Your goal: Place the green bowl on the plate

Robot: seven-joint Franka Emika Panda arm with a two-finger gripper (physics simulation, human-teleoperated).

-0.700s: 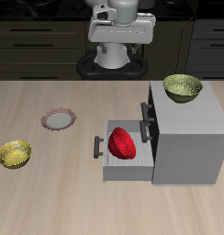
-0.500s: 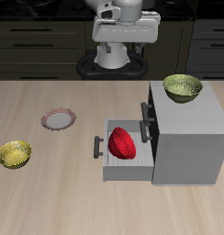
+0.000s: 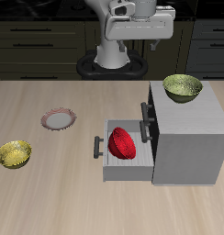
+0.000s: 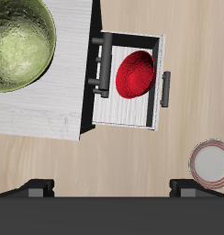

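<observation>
The green bowl (image 3: 183, 87) stands upright on top of the grey cabinet (image 3: 192, 133); the wrist view shows its speckled inside (image 4: 13, 41). The plate (image 3: 59, 118), pale with a reddish-brown rim, lies bare on the wooden table, apart from the cabinet, and also shows in the wrist view (image 4: 213, 162). My gripper (image 4: 112, 191) hangs high above the table, well back from the bowl. Its two dark fingertips (image 4: 36, 189) stand wide apart, open, with nothing between them. In the exterior view the white hand (image 3: 137, 14) shows at the frame's upper edge.
The cabinet's drawer (image 3: 123, 163) is pulled out toward the plate's side and holds a red bowl (image 3: 121, 143). A brighter yellow bowl (image 3: 14, 153) sits on the table nearer the front edge. Dark kitchen units line the back.
The arm's hand has swung sideways toward the cabinet's side and risen a little. Bowls, plate and drawer have not moved.
</observation>
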